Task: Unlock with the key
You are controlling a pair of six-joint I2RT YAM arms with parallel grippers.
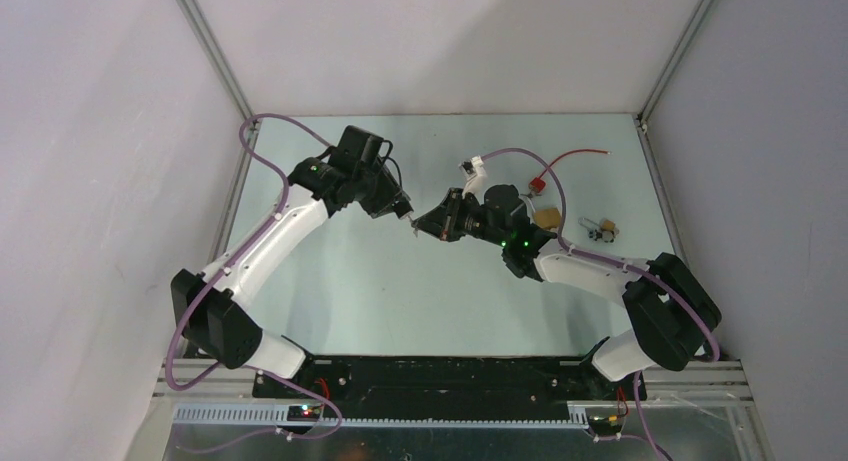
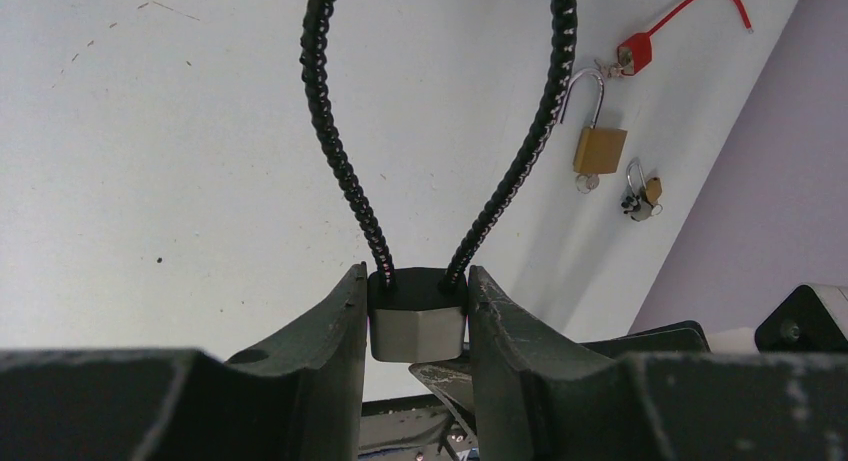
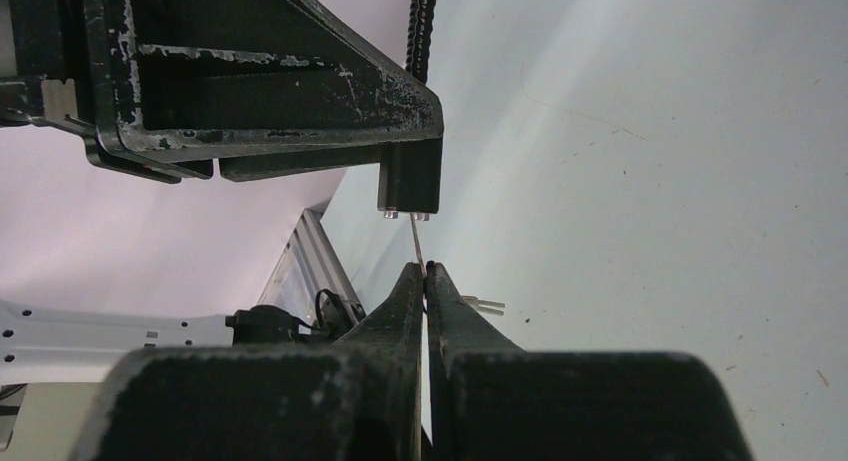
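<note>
Pointing at cable lock in left gripper, key in right gripper

Three small locks are seen lying on the pale table near its far right corner. A brass padlock is laid flat, shackle open. A red lock with a thin red cable is placed just beyond it, and a smaller padlock just beside it.

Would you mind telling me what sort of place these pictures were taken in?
Probably a robot test cell in a lab rather than a home: a pale table boxed in by plain white panels on metal framing, with several padlocks laid out on it.
</note>
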